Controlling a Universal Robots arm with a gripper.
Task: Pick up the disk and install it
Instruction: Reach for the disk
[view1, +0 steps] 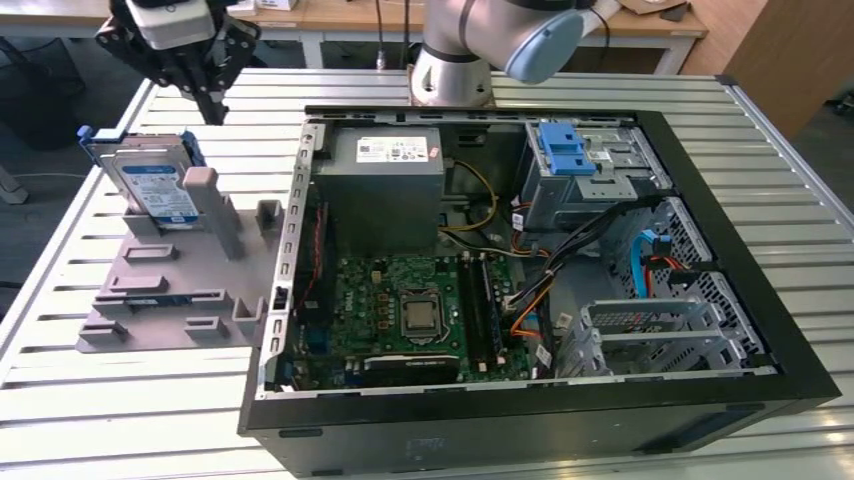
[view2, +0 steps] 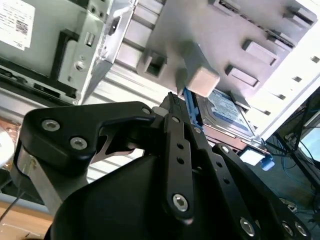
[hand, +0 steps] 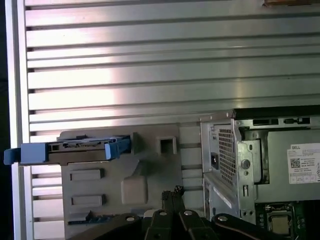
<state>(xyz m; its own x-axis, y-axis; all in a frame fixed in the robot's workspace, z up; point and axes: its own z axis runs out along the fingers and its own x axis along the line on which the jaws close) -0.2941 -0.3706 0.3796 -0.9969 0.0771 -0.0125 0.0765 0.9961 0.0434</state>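
Right now your jaws are drawn together with nothing between them; in the exterior view their fingertips (view1: 214, 112) hang over the counter (view1: 747, 130), apart from everything. The disk (view1: 150, 185) is below them and a little toward you in that view. It stands on edge in a slot of the grey fixture (view1: 160, 290), label showing, with a blue rail along each side. In the first wrist view you look down on the disk (hand: 85, 149) edge-on, its blue rails sticking out past the fixture (hand: 150, 170), and the closed fingertips (hand: 172, 192) sit off to one side of it. In the second wrist view the disk (view2: 225, 107) lies beyond the fingertips (view2: 172, 107), behind a grey post of the fixture (view2: 202, 80).

Mind the edges. On the exterior view's left, the disk's rail comes near the counter's rim. On the exterior view's right, the open computer case (view1: 467, 430) stands just beside the fixture, its wall rising above the base. Bare slats lie on the far side of the fixture, under your jaws.
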